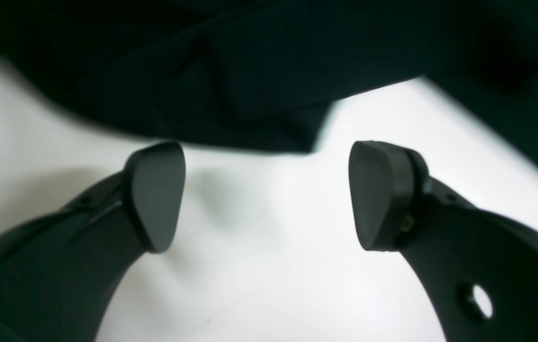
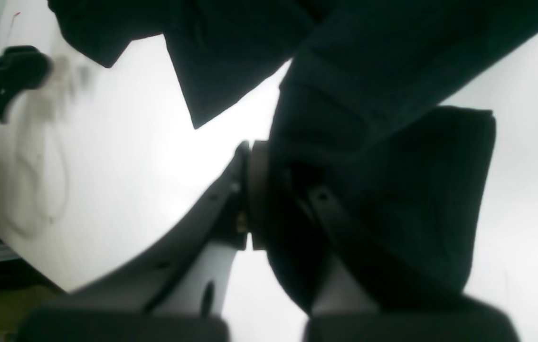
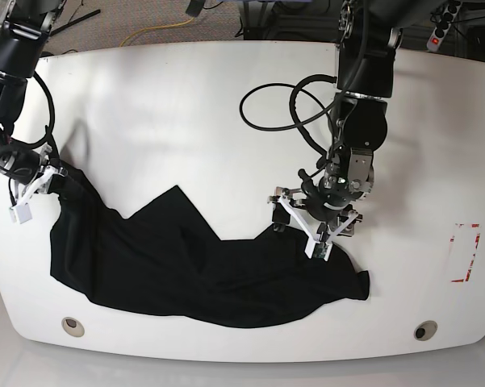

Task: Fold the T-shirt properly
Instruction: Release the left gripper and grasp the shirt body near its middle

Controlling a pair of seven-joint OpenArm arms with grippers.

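Base view: black T-shirt [image 3: 202,270] lies crumpled near the worktop's [image 3: 186,113] front edge.
Right tool [image 2: 257,190]: pinching the T-shirt's corner at the left edge.
Left tool [image 1: 266,194]: spread, hovering just beside the cloth.

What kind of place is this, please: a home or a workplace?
Probably a robotics lab, not a home: two robot arms work a black T-shirt on a bare white table, with loose cables on the floor behind it.
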